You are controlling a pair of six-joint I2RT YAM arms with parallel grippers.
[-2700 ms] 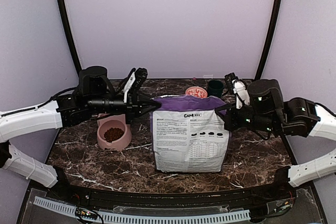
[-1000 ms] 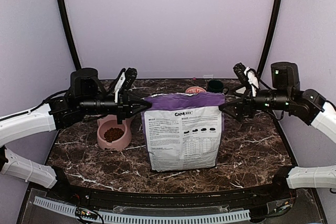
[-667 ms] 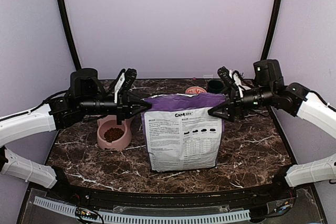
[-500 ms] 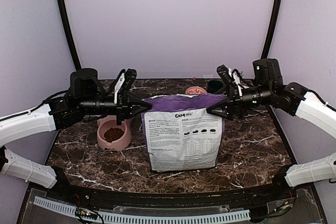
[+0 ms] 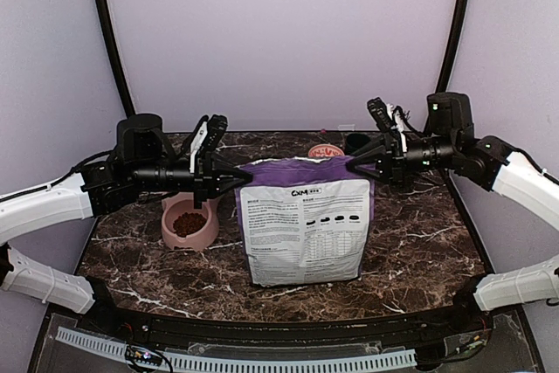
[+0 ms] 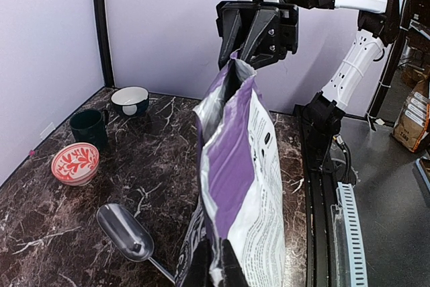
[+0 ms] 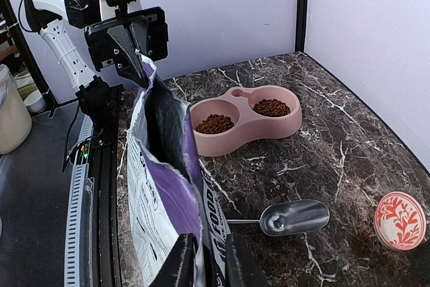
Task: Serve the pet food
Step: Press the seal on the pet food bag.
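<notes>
Look: small reddish-brown pet food (image 7: pixel 215 124) pellets, loose heaps.
Place: in both bowl wells, left of my bag.

The purple-and-white bag (image 6: pixel 238 179) stands open on the marble table (image 6: pixel 67 226), its far top corner pinched by the right pincer (image 6: pixel 257 31). A scoop (image 6: pixel 125 232) lies beside it, bowls (image 6: pixel 75 163) beyond.

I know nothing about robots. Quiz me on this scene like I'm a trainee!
1. True or false: the pink double bowl already holds pet food.
2. What lies on the table behind the bag: A) scoop, B) fork, C) knife?
3. Fill in: the left tool and right tool each pinch a top corner of the ____.

Key: 1 true. 2 A, the scoop. 3 bag.
</notes>
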